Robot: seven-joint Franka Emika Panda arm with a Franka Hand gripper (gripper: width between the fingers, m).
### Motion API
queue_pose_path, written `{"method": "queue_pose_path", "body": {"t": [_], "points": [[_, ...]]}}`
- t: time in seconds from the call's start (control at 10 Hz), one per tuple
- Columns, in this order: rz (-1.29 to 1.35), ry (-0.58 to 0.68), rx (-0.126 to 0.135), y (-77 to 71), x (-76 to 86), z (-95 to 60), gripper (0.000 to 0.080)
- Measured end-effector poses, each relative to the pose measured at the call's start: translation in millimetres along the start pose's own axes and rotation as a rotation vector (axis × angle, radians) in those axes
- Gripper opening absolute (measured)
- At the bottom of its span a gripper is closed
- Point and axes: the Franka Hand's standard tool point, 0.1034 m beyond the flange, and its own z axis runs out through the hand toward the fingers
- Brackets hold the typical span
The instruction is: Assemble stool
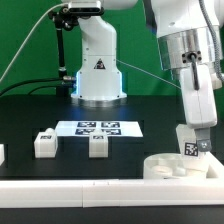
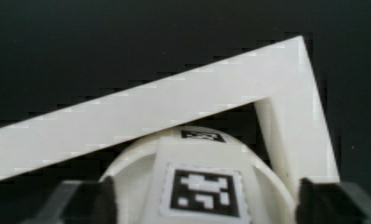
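My gripper (image 1: 192, 150) is at the exterior view's right, opening around a white stool leg (image 1: 190, 143) with a square tag. The leg stands upright in the round white seat (image 1: 165, 167), which lies near the front right corner. In the wrist view the leg (image 2: 200, 185) stands between my two dark fingers (image 2: 84, 205) with a gap on each side, its tag facing the camera. Two more legs (image 1: 45, 141) (image 1: 98, 145) lie loose on the black table towards the exterior view's left.
The marker board (image 1: 98, 127) lies flat at the table's middle. A long white border bar (image 1: 90, 190) runs along the front edge; two bars meet in a corner in the wrist view (image 2: 280, 75). The robot base (image 1: 98, 75) stands behind. A white piece (image 1: 2, 152) is cut off at the left edge.
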Motion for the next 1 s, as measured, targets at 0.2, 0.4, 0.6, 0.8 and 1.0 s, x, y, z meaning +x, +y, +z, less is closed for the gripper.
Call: {"method": "queue_pose_path", "body": {"t": [0.2,0.4,0.6,0.8,1.0], "points": [[-0.242,-0.013,-0.020,-1.4,-0.3,-10.6,0.0644],[-0.465,-0.020,-0.019,-2.1,-3.8,-20.4,0.0649],[-0.583,-0.020,-0.023,-0.6,-2.5,-17.1,0.0649],[-0.754,-0.022,-0.022,-0.5,-2.8,-17.3,0.0649],[-1.049,-0.028,-0.078,6.2,-9.9,-24.8,0.0649]]}}
